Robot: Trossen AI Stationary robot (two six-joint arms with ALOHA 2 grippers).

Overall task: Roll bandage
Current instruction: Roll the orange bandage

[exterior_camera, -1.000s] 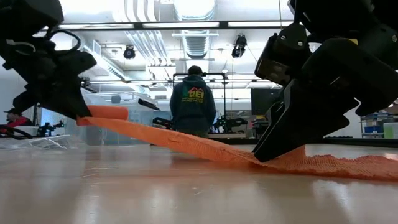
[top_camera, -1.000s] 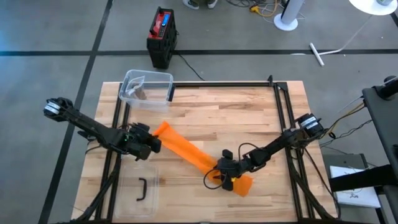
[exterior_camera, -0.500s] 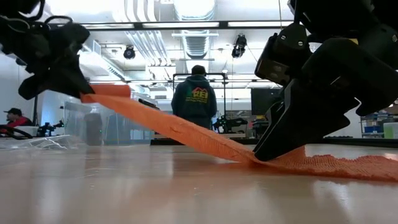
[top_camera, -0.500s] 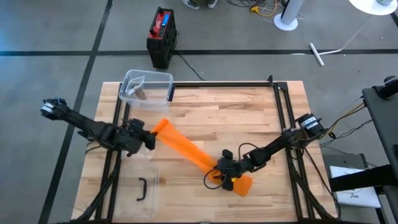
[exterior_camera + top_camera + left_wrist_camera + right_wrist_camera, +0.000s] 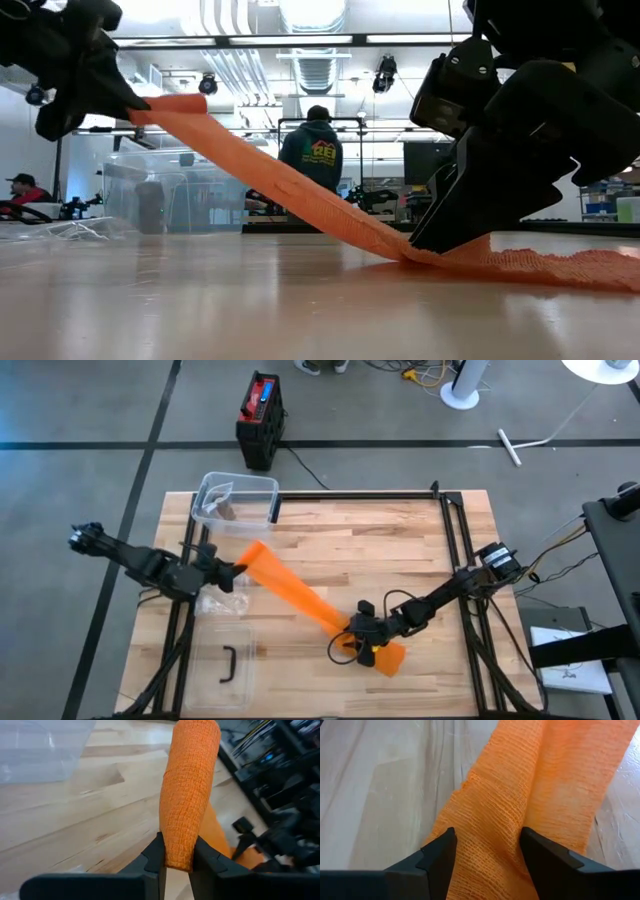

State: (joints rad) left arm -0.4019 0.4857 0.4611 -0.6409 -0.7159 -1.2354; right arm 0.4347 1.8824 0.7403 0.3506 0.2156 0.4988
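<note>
An orange bandage [image 5: 296, 596] runs slanting across the middle of the table. Its rolled end [image 5: 190, 790] is raised at the left, with my left gripper [image 5: 237, 571] shut on it. From the roll [image 5: 176, 103] the strip slopes down, drawn straight, to my right gripper [image 5: 358, 639]. That gripper stands open on the strip where it meets the table. Beyond it the free end [image 5: 388, 658] lies flat on the wood. My left gripper pinches one end of the roll [image 5: 178, 856] between its two fingers, which lie along the roll. The roll sticks out ahead of the fingers, lifted clear of the table, with the strip hanging taut from it. My right gripper comes down slanting from the table's right. Its spread fingers [image 5: 439, 855] stand on the strip near the free end. One fingertip [image 5: 424, 243] holds the cloth [image 5: 455, 258] down on the table.
A clear plastic box [image 5: 236, 499] stands at the far left, and its clear lid with a black handle [image 5: 228, 664] lies near left. Black frame rails [image 5: 360, 495] border the table. A person [image 5: 318, 152] stands in the room behind.
My left gripper has risen nearly straight up, carrying the roll higher. The strip slopes more steeply from the roll down to my right gripper. Its pinned part and free end have stayed on the table.
</note>
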